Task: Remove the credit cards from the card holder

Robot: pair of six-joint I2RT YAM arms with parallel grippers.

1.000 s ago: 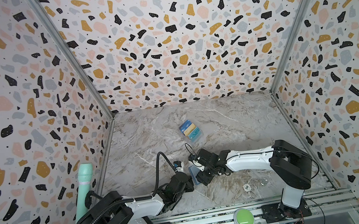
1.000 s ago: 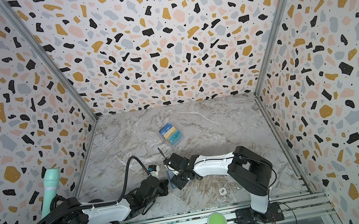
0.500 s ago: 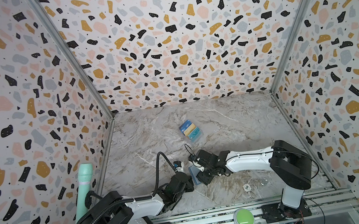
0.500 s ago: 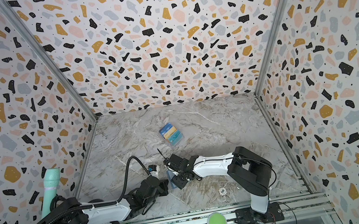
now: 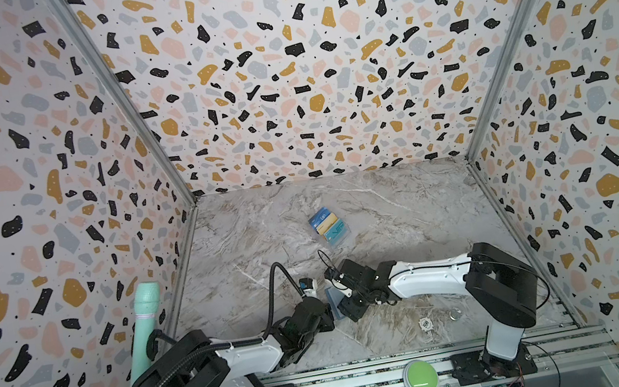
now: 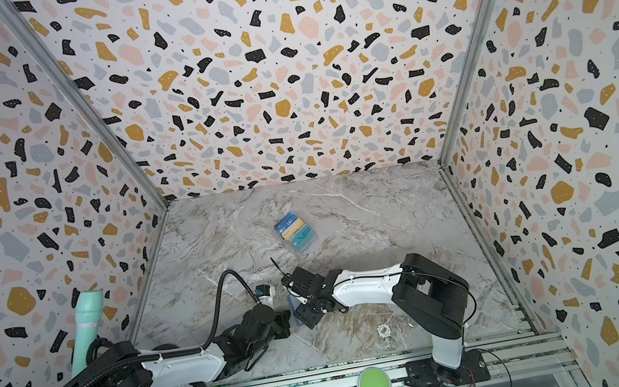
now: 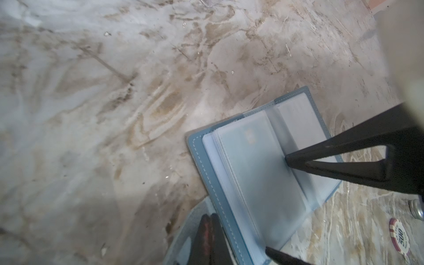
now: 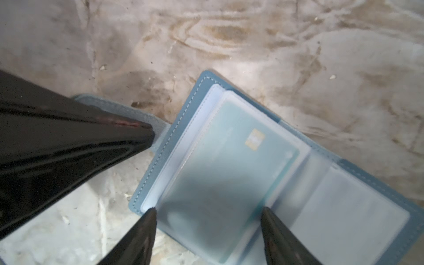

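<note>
R gripper (image 8: pixel 207 210): jaws apart, tips on either side of a clear sleeve page (image 8: pixel 304 149) of the card holder (image 8: pixel 183 107). A teal card (image 8: pixel 247 160) sits inside this sleeve. L gripper (image 8: pixel 146 133): jaws together, tips at the strap tab (image 8: pixel 160 129). The holder lies open on the marble table (image 5: pixel 406 204), near the front, betw. both arms. Further back, a clear stand (image 5: pixel 334 243) w/ three cards (image 5: pixel 325 223).

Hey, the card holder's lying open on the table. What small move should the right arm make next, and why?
Probably lower the right gripper and close it on the teal card. Its jaws stand open, straddling the clear sleeve page that holds that card. The shut left gripper rests at the strap side of the card holder, seemingly pinning it.
</note>
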